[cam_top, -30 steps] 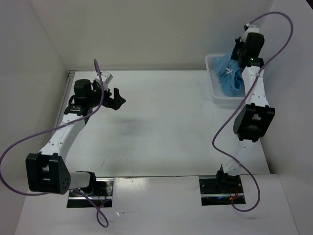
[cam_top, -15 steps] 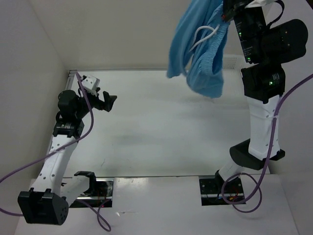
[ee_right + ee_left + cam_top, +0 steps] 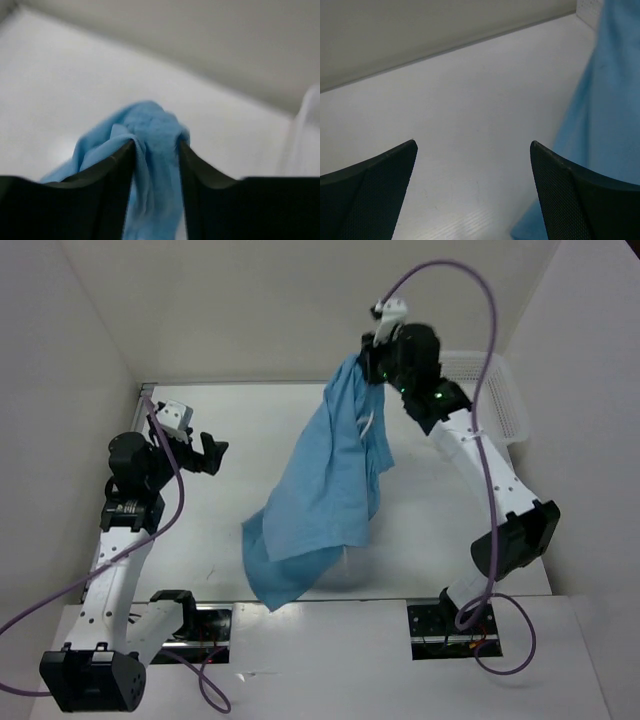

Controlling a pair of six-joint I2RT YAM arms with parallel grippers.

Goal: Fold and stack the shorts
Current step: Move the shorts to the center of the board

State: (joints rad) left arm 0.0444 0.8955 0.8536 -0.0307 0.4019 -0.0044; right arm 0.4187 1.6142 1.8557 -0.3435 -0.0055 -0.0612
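Our right fingers (image 3: 112, 195) pinch a bunched edge of the shorts (image 3: 330, 490), which hang limp above the bench (image 3: 250, 425), the low end seemingly brushing it. The cloth looks soft and light, and is best gripped at the waistband corners. Our left fingers (image 3: 367, 200) stand apart, empty.

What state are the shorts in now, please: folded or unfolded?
Unfolded: the shorts hang loose and full-length from the right gripper, which pinches one bunched end.

The shorts (image 3: 328, 480) are soft matt cloth, the worktop (image 3: 240, 460) smooth and matt, the basket (image 3: 505, 405) beside the right hand (image 3: 370, 365) plastic mesh.
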